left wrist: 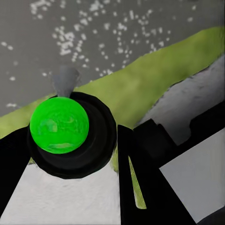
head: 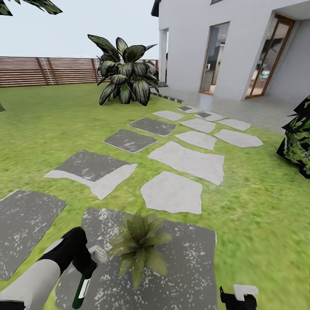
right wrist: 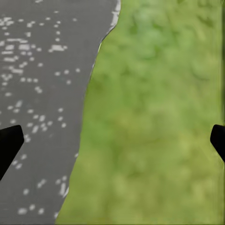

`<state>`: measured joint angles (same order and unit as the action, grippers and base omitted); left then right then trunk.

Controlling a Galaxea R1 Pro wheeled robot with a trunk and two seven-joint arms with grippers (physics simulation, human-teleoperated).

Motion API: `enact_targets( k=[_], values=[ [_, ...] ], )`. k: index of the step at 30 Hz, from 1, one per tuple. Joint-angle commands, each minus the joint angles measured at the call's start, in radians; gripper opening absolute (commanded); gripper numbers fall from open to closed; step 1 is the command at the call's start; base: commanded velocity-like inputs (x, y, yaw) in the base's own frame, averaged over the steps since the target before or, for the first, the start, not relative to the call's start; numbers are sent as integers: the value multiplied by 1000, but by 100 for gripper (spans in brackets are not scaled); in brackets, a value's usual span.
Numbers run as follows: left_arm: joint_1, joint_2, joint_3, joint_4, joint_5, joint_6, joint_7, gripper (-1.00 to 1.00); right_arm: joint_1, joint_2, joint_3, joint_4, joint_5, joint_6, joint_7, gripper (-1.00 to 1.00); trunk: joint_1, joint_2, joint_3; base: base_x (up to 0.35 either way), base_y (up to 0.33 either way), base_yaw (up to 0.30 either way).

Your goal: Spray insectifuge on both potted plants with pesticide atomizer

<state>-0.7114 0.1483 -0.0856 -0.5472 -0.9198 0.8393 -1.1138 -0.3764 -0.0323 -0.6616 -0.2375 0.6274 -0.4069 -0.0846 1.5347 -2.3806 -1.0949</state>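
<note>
A big dark-leaved bush (head: 125, 71) stands before a white house (head: 241, 43), perhaps with glass doors (head: 269, 56).

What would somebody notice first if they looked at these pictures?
First, the small olive-green potted plant on the speckled grey paving stone, close in front. Right beside it, the left gripper holds the slim dark-green pesticide atomizer. Farther off, a big dark leafy bush stands by the brown slat fence.

The green lawn (head: 51, 129) of the garden carries a scatter of flat paving stones: dark grey speckled slabs (head: 26, 224) nearer the camera and pale grey irregular ones (head: 172, 191) running toward the house. A small potted plant (head: 138, 245) with pointed olive leaves sits on the nearest speckled slab (head: 189, 267). A large dark-leaved bush (head: 125, 73) stands on the grass by the slatted wooden fence (head: 43, 71).
</note>
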Motion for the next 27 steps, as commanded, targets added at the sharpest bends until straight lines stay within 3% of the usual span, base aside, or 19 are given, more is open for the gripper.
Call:
enact_targets(
  k=[1,5,11,22,27],
  values=[
    [0,1,-4,-2,-7,6,-9,-100,-1,0,-6,2,11,-4,-4,100,0,0,-1,161,-231,2],
    [0,1,-3,-2,-7,6,-9,-100,-1,0,-6,3,11,-4,-4,100,0,0,-1,91,-256,20],
    [0,1,-3,-2,-7,6,-9,-100,-1,0,-6,3,11,-4,-4,100,0,0,-1,-13,-271,239],
    [0,1,-4,-1,-7,4,-9,-100,-1,0,-6,3,11,-4,-4,100,0,0,-1,-244,-188,278],
    [0,2,-6,17,-6,2,-9,-100,-1,0,-6,3,11,-4,-4,100,0,0,-1,-70,-50,154]
  ],
)
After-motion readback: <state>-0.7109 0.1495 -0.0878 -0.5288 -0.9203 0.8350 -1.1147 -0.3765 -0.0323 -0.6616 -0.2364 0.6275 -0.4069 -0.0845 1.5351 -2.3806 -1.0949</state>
